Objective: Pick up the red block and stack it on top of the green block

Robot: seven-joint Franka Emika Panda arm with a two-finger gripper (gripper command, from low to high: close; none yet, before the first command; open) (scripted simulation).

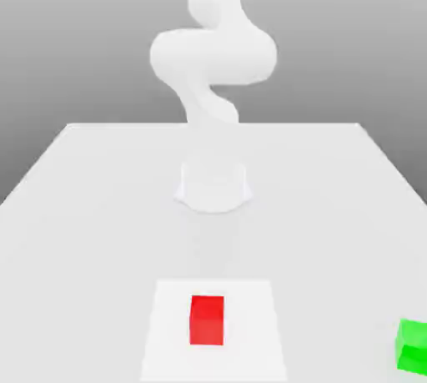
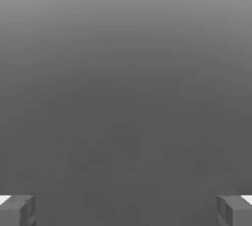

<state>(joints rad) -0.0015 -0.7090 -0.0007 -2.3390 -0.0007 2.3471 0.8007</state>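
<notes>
A red block [image 1: 207,320] lies on the white table [image 1: 75,206] near its front edge, about in the middle. At the exterior view's right edge, partly cut off, a green block [image 1: 413,345] rests on the table, well apart from the red one. In the hand view my gripper [image 2: 126,210] is open, its two grey fingertips [image 2: 17,210] wide apart with nothing between them and plain grey background beyond. The arm [image 1: 213,56] rises from its base and leaves the exterior view at the top.
The red block sits on a slightly brighter rectangular patch [image 1: 250,331] of the table. The arm's round base [image 1: 213,185] stands at the table's middle, behind the blocks.
</notes>
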